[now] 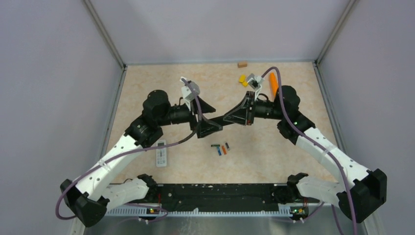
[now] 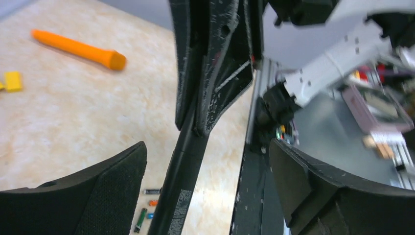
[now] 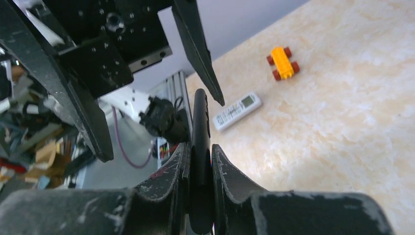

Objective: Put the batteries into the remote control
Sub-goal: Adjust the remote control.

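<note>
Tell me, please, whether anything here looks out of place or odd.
Nothing looks spilled or damaged. One oddity: the right gripper clamps a slim black object in mid-air, while the batteries lie loose on the table.

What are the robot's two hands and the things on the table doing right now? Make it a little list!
left gripper: open, fingers wide apart on either side of the black bar
right gripper: shut on the black bar, held above the table
batteries: lying loose in a small cluster on the table
white remote: flat on the table beside the left arm, nothing touching it
orange cylinder: lying toward the far edge, by the right arm
</note>
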`<state>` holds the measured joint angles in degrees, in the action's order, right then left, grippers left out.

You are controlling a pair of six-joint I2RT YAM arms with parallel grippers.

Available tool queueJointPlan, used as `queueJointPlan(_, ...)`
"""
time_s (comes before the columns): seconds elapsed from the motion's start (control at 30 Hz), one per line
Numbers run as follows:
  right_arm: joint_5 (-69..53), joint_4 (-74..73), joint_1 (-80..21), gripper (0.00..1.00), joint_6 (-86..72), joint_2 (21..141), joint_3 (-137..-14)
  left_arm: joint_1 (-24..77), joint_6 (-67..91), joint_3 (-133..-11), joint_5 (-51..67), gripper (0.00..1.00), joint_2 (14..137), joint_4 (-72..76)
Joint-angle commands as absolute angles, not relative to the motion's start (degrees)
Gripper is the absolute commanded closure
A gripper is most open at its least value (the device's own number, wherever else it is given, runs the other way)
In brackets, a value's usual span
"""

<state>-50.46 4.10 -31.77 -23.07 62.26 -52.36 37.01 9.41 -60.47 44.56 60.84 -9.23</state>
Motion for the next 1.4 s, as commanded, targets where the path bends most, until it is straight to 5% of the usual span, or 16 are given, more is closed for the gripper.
queueJointPlan(0.0,-42.57,18.11,-31.65,1.0,-35.77,58.8,-54.13,36.92,27.16,-54.9,28.64,0.01,55.69,9.24)
queueJointPlan(0.27,-28.22,32.67,-31.66,1.0,-51.04,52.4,-46.9,36.88,43.3,-53.06,15.34,0.01,52.93,14.75)
queueJointPlan(0.47,-22.21,38.27,-31.65,1.0,-59.24,52.08,-43.15,36.9,54.79,-49.95,16.38,0.06,54.77,28.97)
queueJointPlan(0.67,-16.96,43.78,-31.73,1.0,-66.94,53.3,-38.51,37.02,67.46,-48.44,23.24,0.25,60.45,47.13)
queueJointPlan(0.87,-17.26,45.13,-32.34,1.0,-68.37,55.93,-38.41,37.16,69.43,-48.28,22.66,0.46,63.21,49.01)
queueJointPlan(1.0,-16.57,44.44,-32.43,1.0,-68.22,55.9,-38.06,37.18,69.37,-48.26,22.68,0.68,63.61,48.29)
queueJointPlan(1.13,-17.42,41.93,-32.43,1.0,-67.29,56.14,-38.56,37.19,67.98,-48.75,22.69,1.0,63.4,45.67)
queueJointPlan(1.17,-17.95,40.27,-32.43,0.92,-66.61,56.23,-39.01,37.19,67.31,-48.95,22.49,1.0,63.19,44.63)
queueJointPlan(1.3,-20.85,34.88,-32.43,0.35,-62.94,56.79,-41.36,37.18,64.51,-49.34,20.83,1.0,61.88,41.6)
queueJointPlan(1.37,-22.24,34.52,-32.45,0.28,-62.01,57.37,-42.01,37.14,63.54,-49.69,20.59,1.0,61.3,40.12)
